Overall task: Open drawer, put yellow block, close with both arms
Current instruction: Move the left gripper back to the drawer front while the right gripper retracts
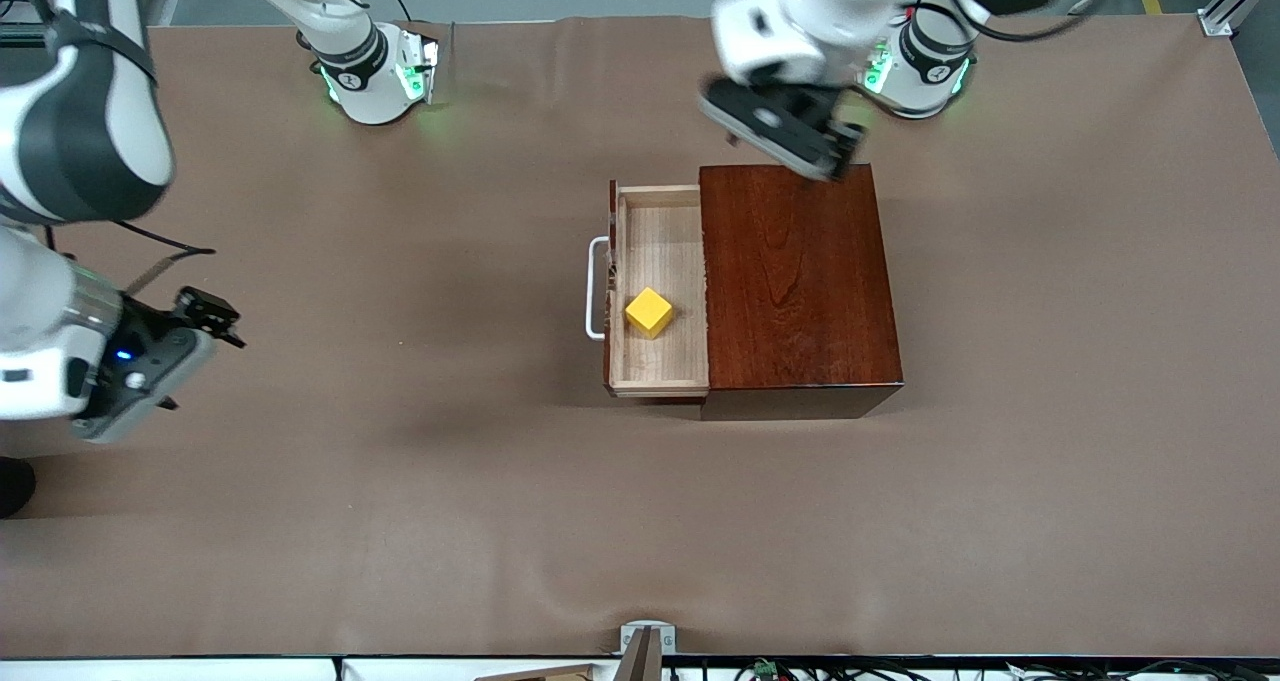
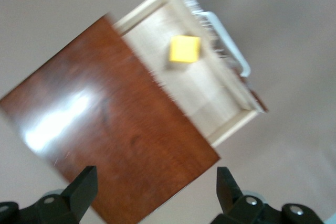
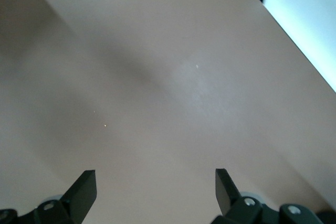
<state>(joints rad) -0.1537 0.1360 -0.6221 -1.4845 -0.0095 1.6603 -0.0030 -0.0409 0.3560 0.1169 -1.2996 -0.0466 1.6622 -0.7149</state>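
The drawer point(image 1: 662, 246) stands pulled out of the dark reddish-brown box point(image 1: 797, 283), with its white handle point(image 1: 596, 303) toward the right arm's end of the table. The yellow block point(image 1: 649, 312) lies in the drawer's tray, and it also shows as the yellow block point(image 2: 184, 49) in the left wrist view. My left gripper point(image 1: 838, 149) hangs open over the box's edge nearest the arm bases, holding nothing; the left gripper point(image 2: 155, 181) looks down on the box top point(image 2: 110, 129). My right gripper point(image 1: 212, 317) is open over bare table, apart from the drawer, at the right arm's end.
The brown table cover point(image 1: 420, 501) spreads all round the box. The two arm bases point(image 1: 375, 76) glow green along the table edge farthest from the front camera. In the right wrist view, the right gripper point(image 3: 155, 182) is over plain table cover near the table's pale edge point(image 3: 304, 14).
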